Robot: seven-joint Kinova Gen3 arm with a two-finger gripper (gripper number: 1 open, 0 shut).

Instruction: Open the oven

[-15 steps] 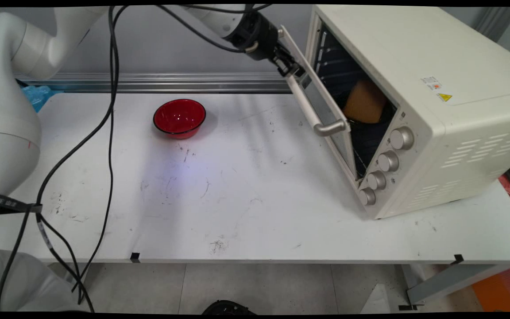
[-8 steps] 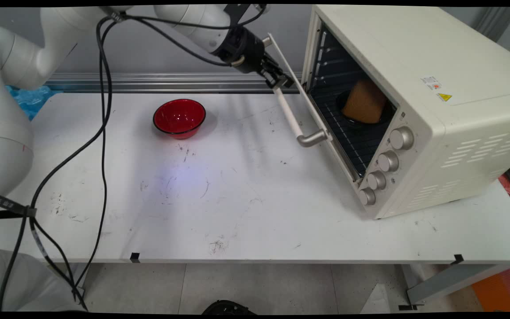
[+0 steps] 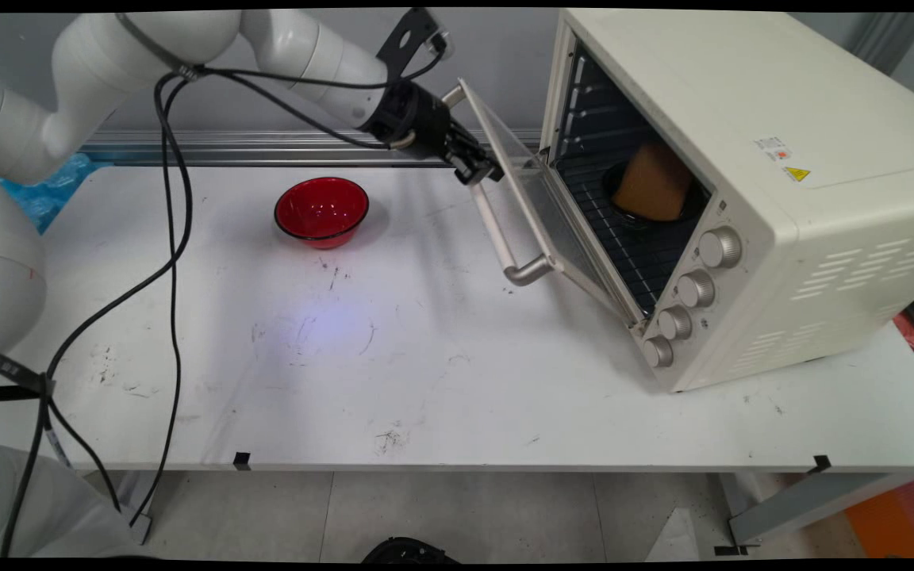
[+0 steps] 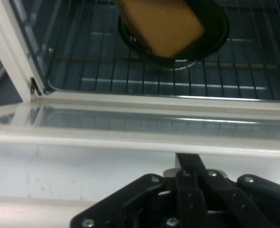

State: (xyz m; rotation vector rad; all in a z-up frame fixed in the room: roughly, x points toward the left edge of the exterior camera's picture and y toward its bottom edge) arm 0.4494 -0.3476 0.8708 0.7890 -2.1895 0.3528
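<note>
Gripper [image 3: 479,168] is fully shut at the far end of the handle [image 3: 497,230] of the oven door [image 3: 540,210]. It is sitting at about 12 o'clock over the table [image 3: 425,373]. The hand view is showing the linkage converging at the gripper [image 4: 189,162] with the door's edge just beyond.

The door is hanging part open, tilted out from its bottom hinge and not flat. My guess is the gripper is what is holding it at that angle.

The oven [image 3: 743,159] is sitting at 3 o'clock on the table with its mouth facing 9 o'clock, toward the arm. Its knobs [image 3: 695,289] are running down the near edge of its front.

Inside, an orange-brown block [image 3: 651,184], bread or sponge (can't tell which), is resting in a black dish [image 4: 216,33] on the wire rack [image 4: 178,78]. The block [image 4: 163,23] is looking flat-sided and porous.

The oven is looking cream and boxy, with side vents and a glass-paned door.

A red bowl [image 3: 321,210] is sitting upright at 10 o'clock, well apart from the door and showing nothing inside.
</note>
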